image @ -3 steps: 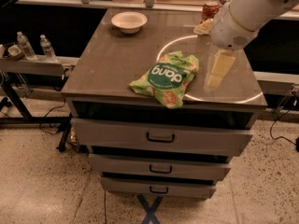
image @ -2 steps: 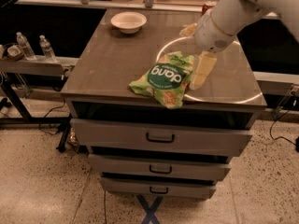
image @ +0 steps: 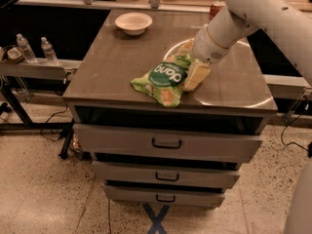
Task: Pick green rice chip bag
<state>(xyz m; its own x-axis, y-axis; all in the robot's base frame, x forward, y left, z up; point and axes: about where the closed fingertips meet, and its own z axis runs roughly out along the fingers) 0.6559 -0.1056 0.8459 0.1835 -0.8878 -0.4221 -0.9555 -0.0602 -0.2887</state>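
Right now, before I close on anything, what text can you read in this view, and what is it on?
"dang": big white letters, upside down, in the round logo on the green bag.
Small line beside that logo: too blurred to read.
Labels on the water bottles: too small to read.
The gripper, at the bag's right edge: no text seen.

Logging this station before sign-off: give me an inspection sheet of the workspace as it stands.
Surface: grey cabinet top, with a pale ring showing on its right half.
Job's things: green rice chip bag lying near the front edge, logo up.
Clutter: white bowl at the back left.
Grippers: gripper low at the bag's right end; grasp cannot be told.
Cables: floor cable left of the cabinet.
Surroundings: three drawers below; water bottles on a left side shelf.
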